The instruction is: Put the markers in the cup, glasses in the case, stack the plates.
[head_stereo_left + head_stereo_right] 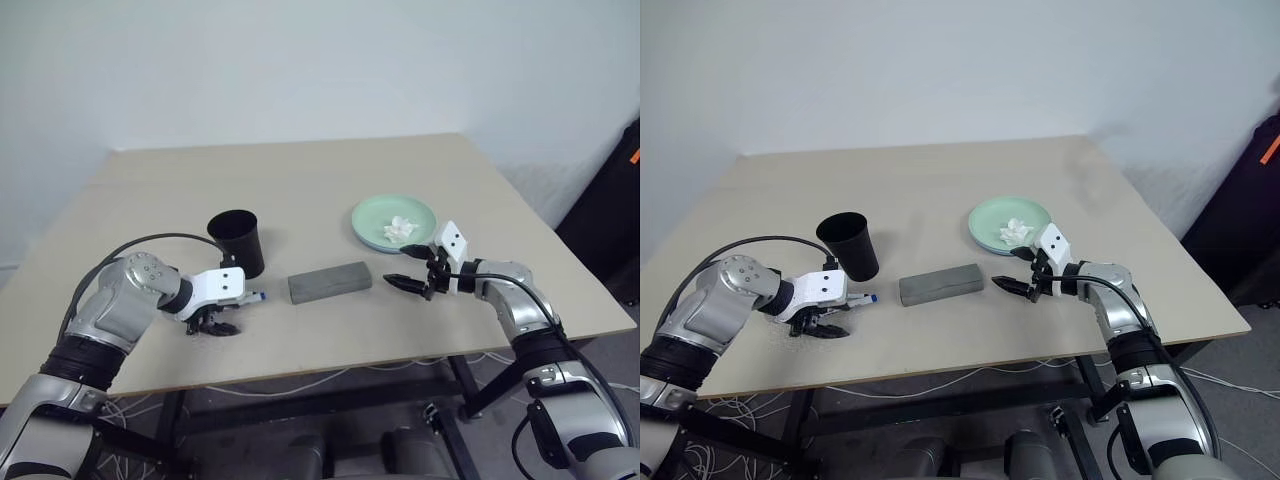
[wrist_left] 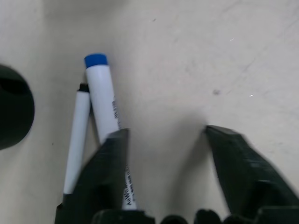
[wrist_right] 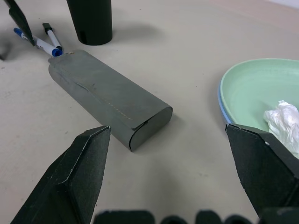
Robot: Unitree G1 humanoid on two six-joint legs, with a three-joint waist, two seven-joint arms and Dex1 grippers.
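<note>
On the beige tabletop [image 1: 330,180] the left pincer [image 2: 163,140] points steeply down with its fingers spread apart and nothing between them. The two markers [image 2: 100,116] lie flat side by side on the surface, touching one another, tucked under the edge of one finger [image 2: 110,172]; the blue cap [image 2: 96,59] pokes out past it. The black cup [image 1: 237,241] stands upright just behind that hand. The grey case [image 1: 329,282] lies closed between the two arms. The right pincer [image 1: 417,274] hovers wide open, empty, aimed at the case's near end. Beside it sits the mint green plate [image 1: 393,221] stacked on the blue one [image 3: 221,103], a crumpled white lump [image 1: 401,229] inside
</note>
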